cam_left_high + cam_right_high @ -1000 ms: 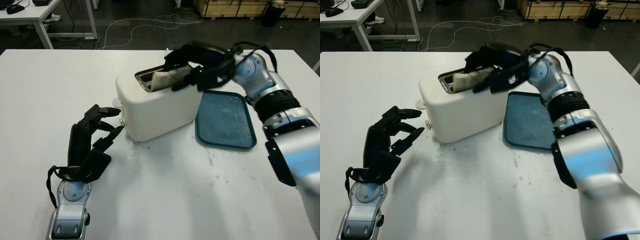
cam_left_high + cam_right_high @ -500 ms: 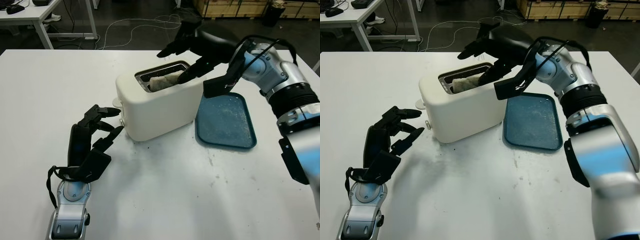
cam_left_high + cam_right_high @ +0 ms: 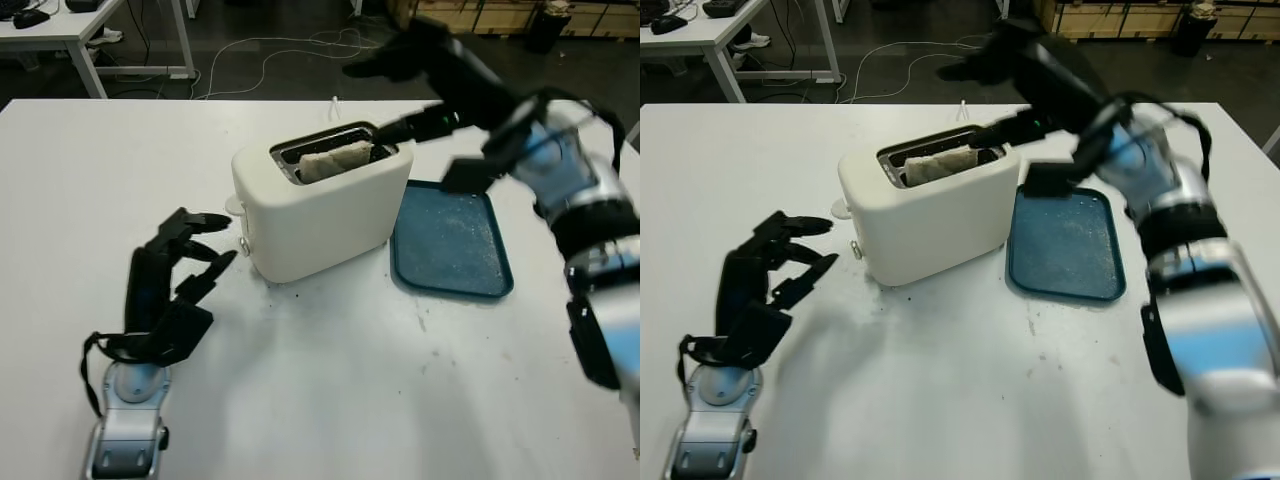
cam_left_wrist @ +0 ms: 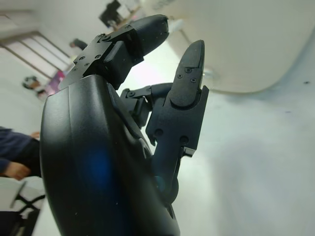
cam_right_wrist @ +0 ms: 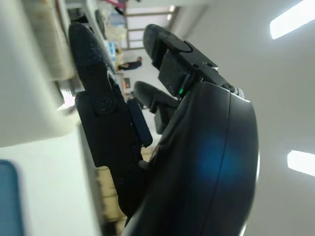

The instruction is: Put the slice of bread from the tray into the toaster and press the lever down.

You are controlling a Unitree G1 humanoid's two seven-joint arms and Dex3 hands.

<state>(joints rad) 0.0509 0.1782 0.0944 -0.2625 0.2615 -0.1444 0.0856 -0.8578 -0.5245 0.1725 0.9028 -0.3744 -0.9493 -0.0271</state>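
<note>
The slice of bread [image 3: 335, 160] stands in the slot of the cream toaster [image 3: 320, 215] at the table's middle, its top edge showing above the slot. My right hand [image 3: 385, 98] is open and hovers above the toaster's right end, clear of the bread. One of its fingers [image 5: 98, 98] shows beside the toaster's wall [image 5: 29, 98]. The teal tray [image 3: 450, 240] lies bare to the right of the toaster. My left hand [image 3: 222, 238] is open just left of the toaster, close to the lever knob [image 3: 244, 243] and not touching it. Its fingers [image 4: 189, 73] point at the toaster [image 4: 246, 44].
The white table [image 3: 330, 380] stretches wide in front of the toaster. Crumbs dot the tray and the table near it. Beyond the far edge are cables on the floor [image 3: 290, 50], another white desk [image 3: 60, 30] and wooden crates [image 3: 470, 15].
My right hand let go of the bread and rose almost straight up. The slice now sits lower in the slot. My left hand drifted slightly left.
</note>
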